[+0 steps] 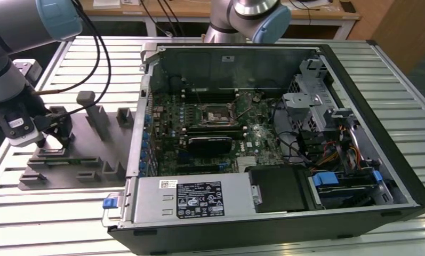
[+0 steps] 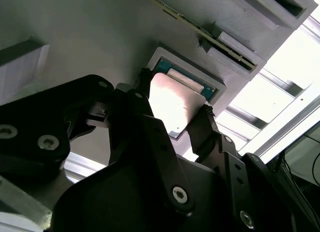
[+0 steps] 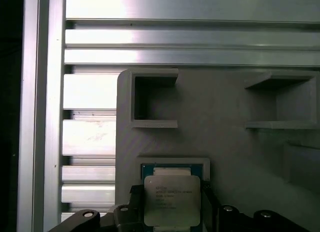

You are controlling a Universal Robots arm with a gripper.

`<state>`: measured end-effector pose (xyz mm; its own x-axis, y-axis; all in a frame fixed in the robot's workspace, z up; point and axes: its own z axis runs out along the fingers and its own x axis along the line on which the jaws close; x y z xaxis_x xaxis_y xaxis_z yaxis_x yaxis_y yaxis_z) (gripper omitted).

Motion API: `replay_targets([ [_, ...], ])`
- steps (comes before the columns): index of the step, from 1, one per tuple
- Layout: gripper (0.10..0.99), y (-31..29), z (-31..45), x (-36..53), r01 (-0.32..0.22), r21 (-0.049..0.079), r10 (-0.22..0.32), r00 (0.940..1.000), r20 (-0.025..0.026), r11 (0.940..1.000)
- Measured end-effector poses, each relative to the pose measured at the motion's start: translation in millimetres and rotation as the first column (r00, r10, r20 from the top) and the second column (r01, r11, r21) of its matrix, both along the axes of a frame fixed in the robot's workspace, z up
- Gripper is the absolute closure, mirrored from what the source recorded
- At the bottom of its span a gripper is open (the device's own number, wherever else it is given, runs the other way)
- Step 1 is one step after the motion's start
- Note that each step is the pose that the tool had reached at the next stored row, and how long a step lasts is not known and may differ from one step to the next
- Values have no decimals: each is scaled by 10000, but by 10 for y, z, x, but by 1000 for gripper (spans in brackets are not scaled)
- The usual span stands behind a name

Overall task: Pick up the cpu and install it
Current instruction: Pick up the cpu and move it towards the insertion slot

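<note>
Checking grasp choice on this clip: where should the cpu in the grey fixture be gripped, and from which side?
Grip the cpu by two opposite thin edges, coming straight down from above. It is flat and sits in a shallow framed recess of the grey fixture, so only top and edges are free. The pincer hangs over it that way.

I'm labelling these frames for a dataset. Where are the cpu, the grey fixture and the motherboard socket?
the cpu (image 3: pixel 172 199), first wrist view, middle of its metal top.
the grey fixture (image 3: pixel 225 96), first wrist view, bare flat face between two pockets.
the motherboard socket (image 1: pixel 216 114), exterior view, centre of the socket frame.
</note>
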<state>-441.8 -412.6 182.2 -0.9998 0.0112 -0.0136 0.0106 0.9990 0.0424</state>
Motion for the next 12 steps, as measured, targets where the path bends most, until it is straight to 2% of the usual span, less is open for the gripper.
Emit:
replay_targets([
  [1,545,0,0,0,0,0,0,10000,1,10000],
  [12,545,2,-1,0,0,0,0,10000,1,10000],
])
